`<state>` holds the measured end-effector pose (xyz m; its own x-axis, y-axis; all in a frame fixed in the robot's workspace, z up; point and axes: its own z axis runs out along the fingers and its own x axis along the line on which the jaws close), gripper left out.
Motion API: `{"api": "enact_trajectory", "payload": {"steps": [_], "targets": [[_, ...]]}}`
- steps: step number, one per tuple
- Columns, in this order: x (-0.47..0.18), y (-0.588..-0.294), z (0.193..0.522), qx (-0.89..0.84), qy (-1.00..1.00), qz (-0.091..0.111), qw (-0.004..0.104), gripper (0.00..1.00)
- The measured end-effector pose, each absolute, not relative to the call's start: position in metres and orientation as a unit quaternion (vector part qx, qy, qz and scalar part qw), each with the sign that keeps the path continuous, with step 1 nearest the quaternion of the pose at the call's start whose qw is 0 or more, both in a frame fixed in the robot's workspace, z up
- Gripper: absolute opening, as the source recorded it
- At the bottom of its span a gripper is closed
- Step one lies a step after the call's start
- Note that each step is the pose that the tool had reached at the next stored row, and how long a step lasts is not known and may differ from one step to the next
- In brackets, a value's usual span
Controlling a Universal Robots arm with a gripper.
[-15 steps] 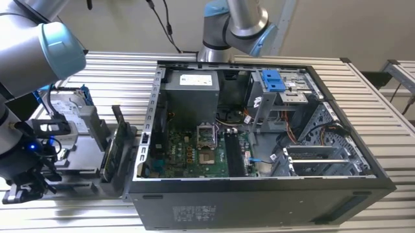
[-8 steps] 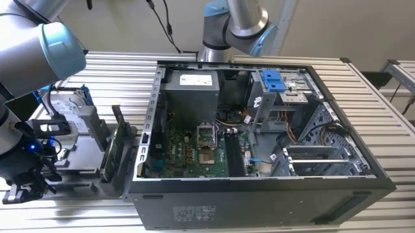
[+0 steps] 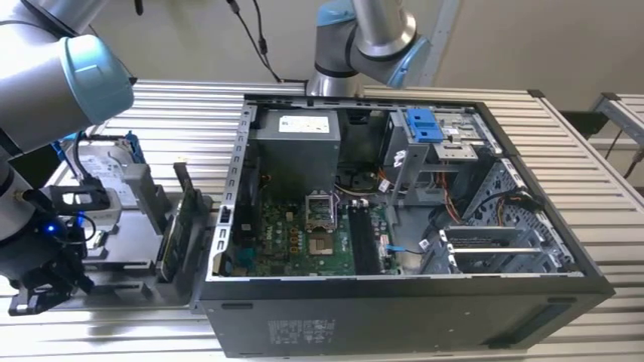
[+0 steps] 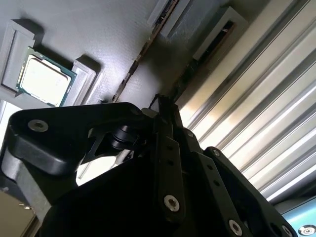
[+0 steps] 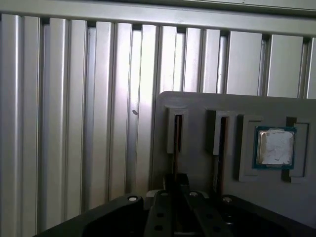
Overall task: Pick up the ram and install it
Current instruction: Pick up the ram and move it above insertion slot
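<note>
thin dark ram [image 5: 176,143] stands edge-on in matte gray holder [image 5: 197,106] slot, its end hidden behind black tool [image 5: 177,181]. tool open/shut: can't tell.

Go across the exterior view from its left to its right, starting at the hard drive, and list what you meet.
hard drive → ram → motherboard → blue bracket → drive cage
</note>
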<state>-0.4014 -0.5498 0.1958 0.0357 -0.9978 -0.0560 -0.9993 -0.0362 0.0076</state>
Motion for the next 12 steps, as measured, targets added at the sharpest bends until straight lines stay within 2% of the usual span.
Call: {"api": "enact_trajectory", "payload": {"steps": [12], "targets": [[-0.4014, -0.5498, 0.1955, -0.719, 0.694, 0.023, 0.017, 0.14]]}}
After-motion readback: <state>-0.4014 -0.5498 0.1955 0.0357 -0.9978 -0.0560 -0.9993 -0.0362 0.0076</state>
